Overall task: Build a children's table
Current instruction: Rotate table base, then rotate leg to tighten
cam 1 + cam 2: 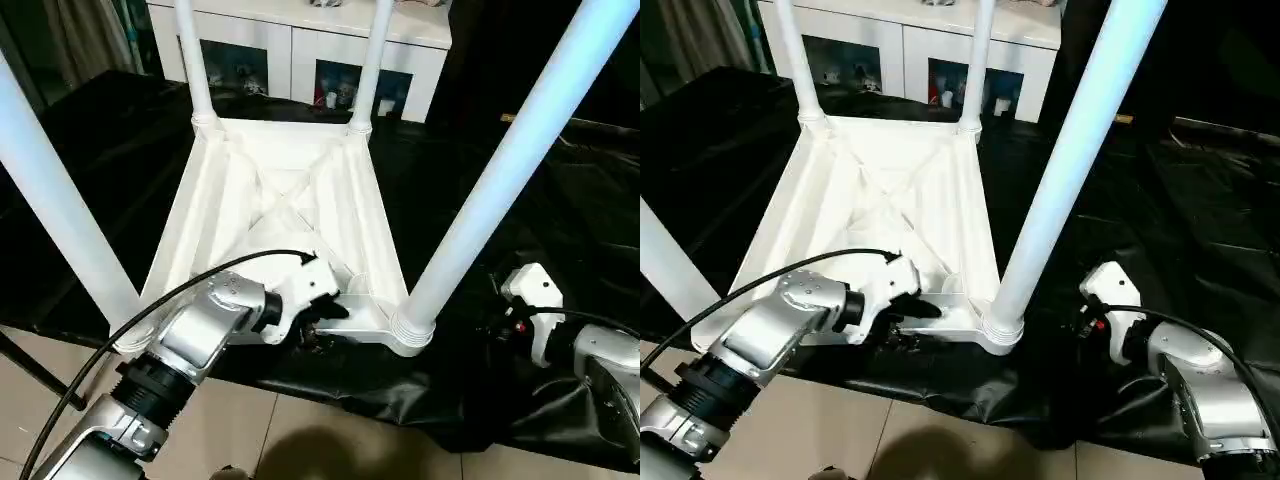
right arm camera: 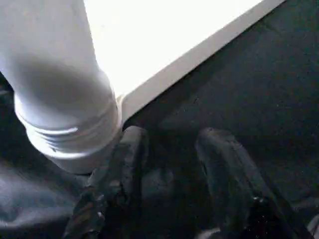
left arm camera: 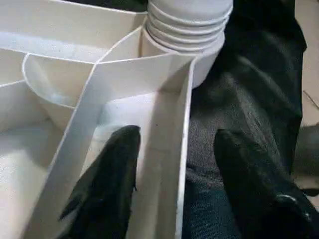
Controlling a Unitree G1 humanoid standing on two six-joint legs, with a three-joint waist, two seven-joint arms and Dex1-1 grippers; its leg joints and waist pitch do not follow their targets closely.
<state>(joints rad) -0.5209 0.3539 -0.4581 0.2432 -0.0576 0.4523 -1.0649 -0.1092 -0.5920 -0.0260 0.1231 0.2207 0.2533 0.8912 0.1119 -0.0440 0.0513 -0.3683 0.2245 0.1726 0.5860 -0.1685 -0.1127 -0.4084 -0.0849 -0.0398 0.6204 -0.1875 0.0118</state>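
The children's table [image 1: 290, 190] lies upside down on the black-covered work table, its ribbed underside up and all four white legs standing in the corner sockets. My left gripper [image 1: 322, 312] is at the near rim, just left of the near right leg [image 1: 490, 180]. In the left wrist view its fingers [image 3: 114, 169] straddle the rim wall [image 3: 169, 124], one inside and one outside over the cloth, open with gaps on both sides. My right gripper [image 2: 172, 133] hovers low over the black cloth to the right of that leg's socket [image 2: 75, 144], open with nothing between its fingers.
A white cabinet with glass doors [image 1: 300, 40] stands behind the work table. The black cover [image 1: 560, 200] lies wrinkled around the table and hangs over the near edge. Tiled floor [image 1: 300, 440] is below. A black cable [image 1: 150, 310] arcs over my left forearm.
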